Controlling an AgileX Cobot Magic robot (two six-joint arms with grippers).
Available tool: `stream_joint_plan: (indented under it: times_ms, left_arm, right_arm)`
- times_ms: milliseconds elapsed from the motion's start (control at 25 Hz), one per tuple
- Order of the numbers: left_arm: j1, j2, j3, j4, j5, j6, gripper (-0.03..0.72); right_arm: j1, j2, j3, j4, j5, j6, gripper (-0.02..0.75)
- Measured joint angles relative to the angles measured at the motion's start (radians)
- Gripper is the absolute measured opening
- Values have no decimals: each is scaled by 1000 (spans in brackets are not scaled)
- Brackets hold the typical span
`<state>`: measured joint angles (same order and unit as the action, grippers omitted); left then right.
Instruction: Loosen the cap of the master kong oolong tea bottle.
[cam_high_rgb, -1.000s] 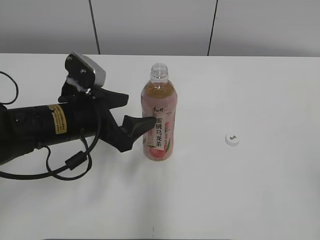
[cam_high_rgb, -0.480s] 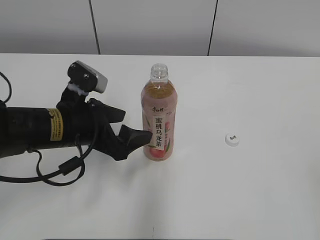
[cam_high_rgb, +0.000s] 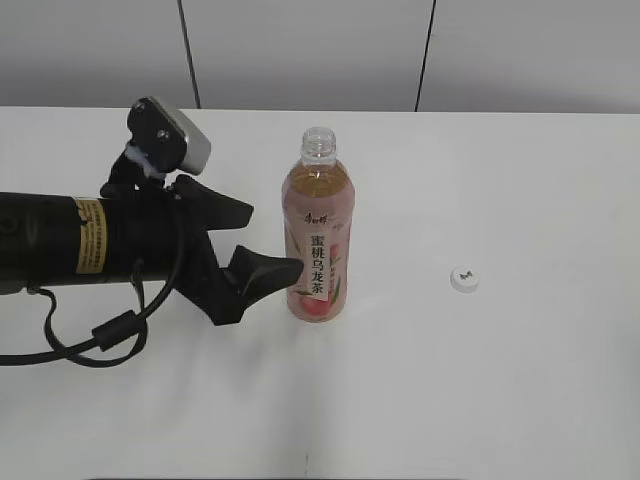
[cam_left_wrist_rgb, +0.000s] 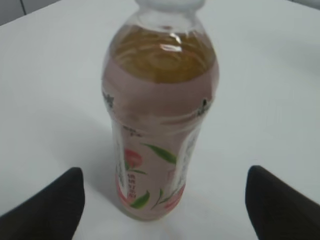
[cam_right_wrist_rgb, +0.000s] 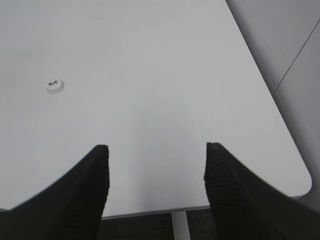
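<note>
Cap (cam_high_rgb: 463, 280) already off, lying toward desk (cam_high_rgb: 520, 390) right edge; left claw (cam_high_rgb: 262, 240) spread wide beside uncapped bottle (cam_high_rgb: 317, 240), gripping nothing; right claw (cam_right_wrist_rgb: 155, 185) likewise wide, empty.

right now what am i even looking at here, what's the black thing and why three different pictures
The black thing is a robot arm; its left tool is open, fingers just short of the tea bottle, nothing held. The bottle stands upright on the white table with its neck open; its cap lies apart on the table. One picture comes from a camera facing the table, the other two from cameras on each arm's wrist. The right tool is open over bare table and holds nothing.
</note>
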<state>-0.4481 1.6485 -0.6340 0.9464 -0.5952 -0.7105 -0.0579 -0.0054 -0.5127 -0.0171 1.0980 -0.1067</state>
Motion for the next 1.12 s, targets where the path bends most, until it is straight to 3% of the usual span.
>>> stream_joint_plan:
  times_ms: [240, 800, 1120]
  left_arm:
    - [0, 0, 0, 115, 36, 23, 566]
    - [0, 0, 0, 122, 42, 31, 557]
    - [0, 0, 0, 122, 42, 147, 557]
  right_arm:
    - [0, 0, 0, -1, 0, 0, 461]
    - [0, 0, 0, -1, 0, 0, 461]
    - [0, 0, 0, -1, 0, 0, 461]
